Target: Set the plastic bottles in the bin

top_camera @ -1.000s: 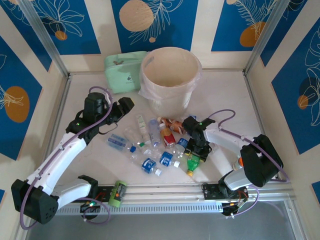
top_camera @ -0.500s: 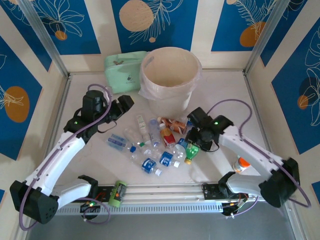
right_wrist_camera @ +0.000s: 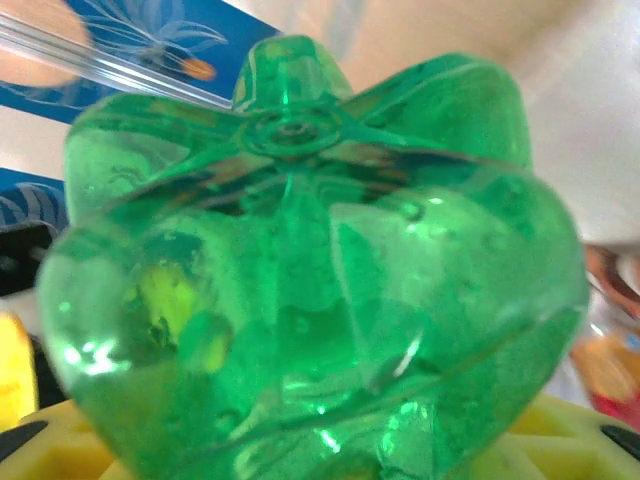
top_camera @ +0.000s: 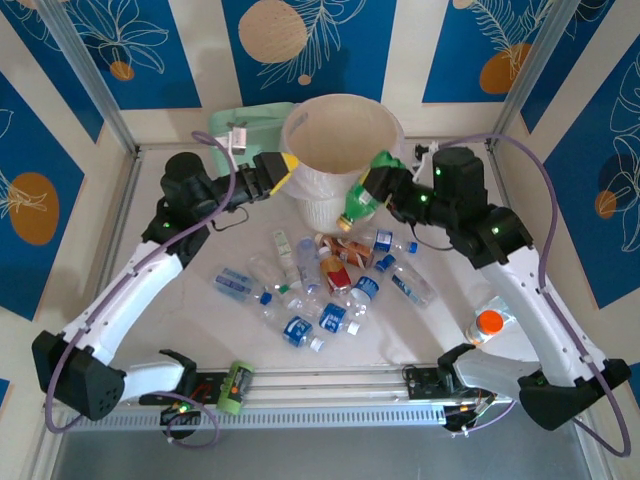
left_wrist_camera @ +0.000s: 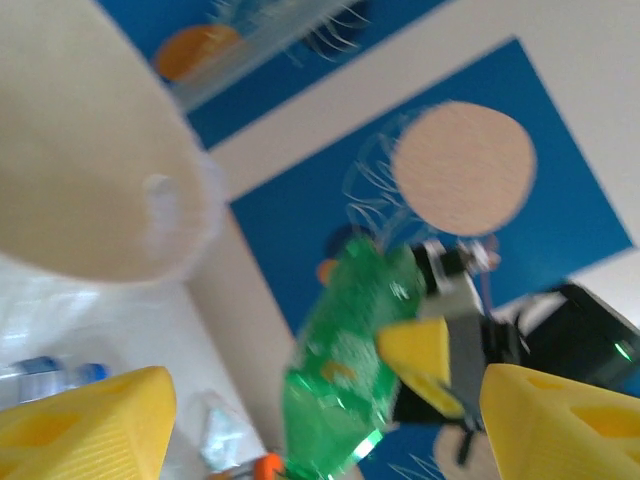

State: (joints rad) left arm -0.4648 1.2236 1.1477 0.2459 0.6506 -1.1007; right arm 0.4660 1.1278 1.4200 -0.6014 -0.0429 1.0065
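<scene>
Top external: right end effector [top_camera: 385, 187] grips a green bottle [top_camera: 358, 200] by the right rim of the bin [top_camera: 340, 98]. Meanwhile left end effector [top_camera: 285, 170] gapes empty by its left side, other bottles [top_camera: 336, 272] piled on the table [top_camera: 210, 330] nearer.

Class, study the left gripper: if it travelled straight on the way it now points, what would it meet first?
Probably the green bottle held by the right gripper: it lies between the left gripper's yellow tips in its wrist view. The bin sits close alongside; depth is unclear.
</scene>
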